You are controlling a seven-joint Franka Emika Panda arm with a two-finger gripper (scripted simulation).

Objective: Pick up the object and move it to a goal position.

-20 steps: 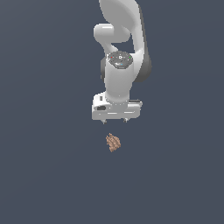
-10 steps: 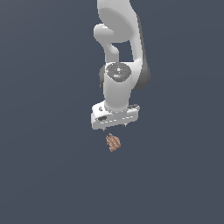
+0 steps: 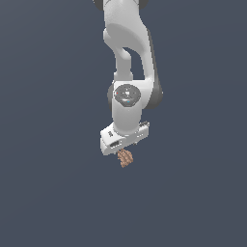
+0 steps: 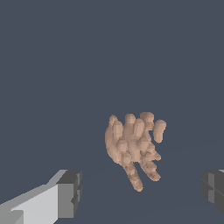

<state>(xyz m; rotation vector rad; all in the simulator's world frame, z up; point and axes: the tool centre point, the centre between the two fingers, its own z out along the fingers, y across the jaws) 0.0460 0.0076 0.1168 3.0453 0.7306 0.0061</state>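
The white arm comes down from the top centre of the exterior view, its links stacked almost vertically, and ends in a wrist block tilted so that its lower edge slopes up toward the exterior view's right. The gripper points downward, a little below the middle of the frame. The object, a small knobbly brown-tan lump, sits right under it, partly overlapped by the white block, so that contact cannot be judged here.

The wrist view settles what the exterior view hides. The jaws stand wide open: one dark fingertip and the other are well apart, and the object lies between them, touching neither, on the plain grey desk.
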